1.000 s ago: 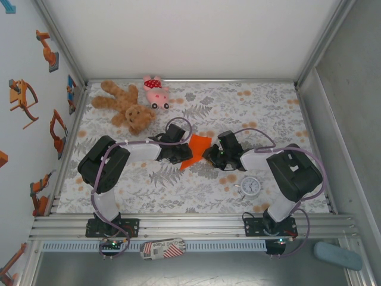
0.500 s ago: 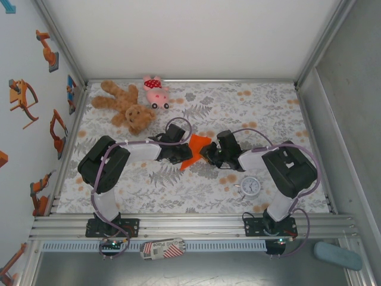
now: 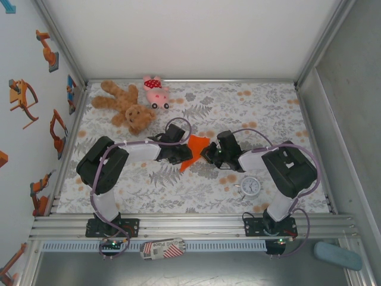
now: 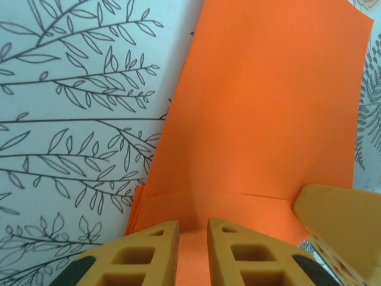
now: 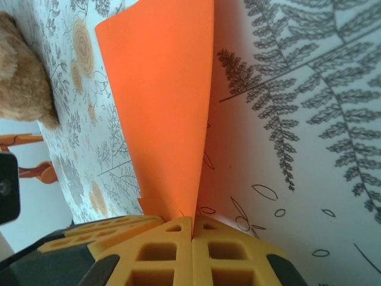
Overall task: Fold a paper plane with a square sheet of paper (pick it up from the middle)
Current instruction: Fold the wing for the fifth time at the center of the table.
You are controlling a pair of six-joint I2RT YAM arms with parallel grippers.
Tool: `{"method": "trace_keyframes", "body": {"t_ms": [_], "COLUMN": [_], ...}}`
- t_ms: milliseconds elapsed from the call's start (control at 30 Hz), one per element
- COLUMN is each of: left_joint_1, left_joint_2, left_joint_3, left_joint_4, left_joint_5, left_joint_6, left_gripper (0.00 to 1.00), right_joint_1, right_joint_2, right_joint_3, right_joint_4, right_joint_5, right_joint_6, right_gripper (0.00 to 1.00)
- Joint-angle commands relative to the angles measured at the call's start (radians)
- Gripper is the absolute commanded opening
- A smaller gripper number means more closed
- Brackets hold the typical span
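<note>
— Grey floral table [image 3: 268, 113], what's in the middle?
— Orange paper [image 3: 195, 149], part folded, betw. the 2 grippers.
— Grip?
— R gripper [image 5: 192, 238] pressed tight, pinching its edge. L gripper [image 4: 192, 250] fingers slightly apart, over the paper's left side.

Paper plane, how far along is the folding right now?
Done: the orange paper already carries folds, with layers showing at its edge. In hand: the right gripper is shut on its crease; the left gripper sits opposite, a narrow gap between its jaws. Left: no narrow dart shape yet.
</note>
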Motion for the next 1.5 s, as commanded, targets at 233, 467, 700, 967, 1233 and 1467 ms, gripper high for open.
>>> {"method": "trace_keyframes", "body": {"t_ms": [233,467,700,967,1233,1467], "left_joint_1": [-0.023,-0.075,-0.146,-0.223,-0.24,-0.242], "left_joint_2": [-0.165,-0.217,-0.207,-0.164,-0.144,-0.101], "left_joint_3": [-0.05,-0.108,-0.162,-0.175,-0.208,-0.191], "left_joint_4": [0.01,0.097,0.207,0.28,0.367,0.372], "left_joint_5": [-0.042,-0.1,-0.183,-0.285,-0.334,-0.365], "left_joint_6": [0.229,0.366,0.484,0.608,0.79,0.841], "left_gripper": [0.31,0.37,0.42,0.45,0.44,0.43], "right_joint_1": [0.005,0.001,-0.013,-0.024,-0.038,-0.041], "right_joint_2": [-0.123,-0.189,-0.208,-0.193,-0.19,-0.185], "right_joint_3": [0.027,0.059,0.077,0.086,0.1,0.112], "right_joint_4": [-0.134,-0.245,-0.304,-0.305,-0.318,-0.343], "right_joint_5": [0.053,0.07,0.068,0.051,0.002,-0.01], "right_joint_6": [-0.038,-0.033,0.002,0.036,0.053,0.057], "right_gripper": [0.0,0.0,0.0,0.0,0.0,0.0]}}
